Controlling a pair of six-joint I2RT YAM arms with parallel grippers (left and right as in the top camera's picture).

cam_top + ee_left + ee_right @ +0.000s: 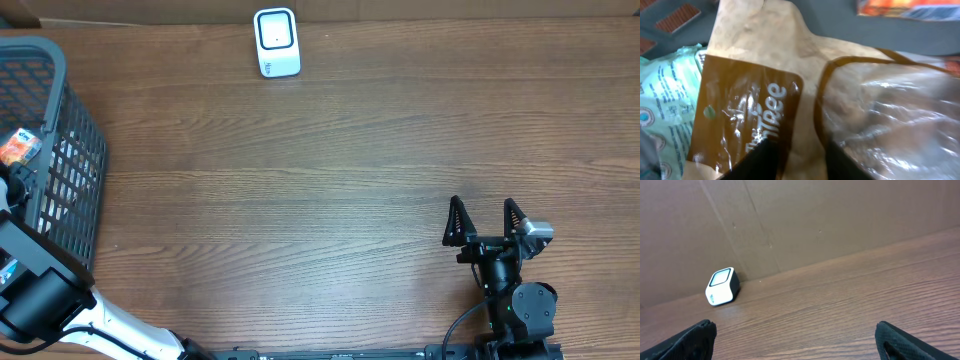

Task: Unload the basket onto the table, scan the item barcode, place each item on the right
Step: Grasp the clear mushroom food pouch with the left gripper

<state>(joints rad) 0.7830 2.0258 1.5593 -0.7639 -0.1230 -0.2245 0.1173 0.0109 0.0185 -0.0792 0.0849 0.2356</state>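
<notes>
The item is a tan and brown paper bag [765,60] with white lettering and a clear plastic window [890,110]; it lies in the basket and fills the left wrist view. My left gripper [806,152] is down in the basket, its two black fingers [762,162] partly open over the bag's tan paper. No barcode shows on the bag. The white barcode scanner [276,42] stands at the table's far edge, and the right wrist view shows the scanner [721,286] too. My right gripper [486,220] rests open near the front right, holding nothing.
The grey wire basket [60,120] stands at the table's left edge, with an orange packet [20,148] inside. Beside the bag lie a mint-green packet [665,100] and a red-orange packet [910,7]. A brown cardboard wall [840,215] runs behind the scanner.
</notes>
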